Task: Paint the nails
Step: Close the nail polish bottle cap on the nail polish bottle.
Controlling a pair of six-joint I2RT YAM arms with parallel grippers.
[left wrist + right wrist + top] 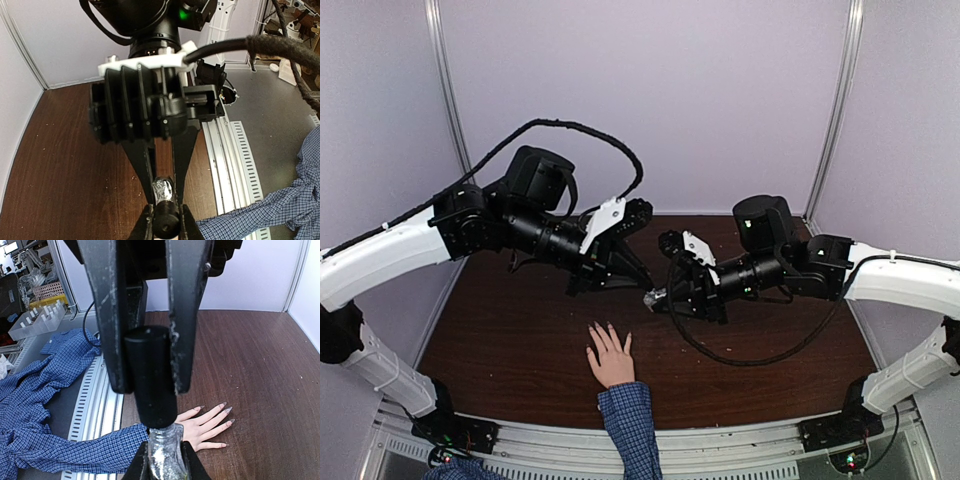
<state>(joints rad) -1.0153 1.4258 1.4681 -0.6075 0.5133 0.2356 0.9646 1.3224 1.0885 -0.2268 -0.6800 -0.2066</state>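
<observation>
Left gripper (165, 222) is pinched shut on the black cylindrical cap (150, 375), and right gripper (162, 462) is clamped round the glittery bottle (163, 190) just under it, the two meeting above the table (500, 340). It's dark wood-grain, with pale walls (650, 100) and a ribbed metal rail (95, 400) at the near edge. Flat on the wood near that edge lies a hand (611, 358) in a blue checked sleeve (630, 420), fingers spread, nails (229, 410) long and greyish.
</observation>
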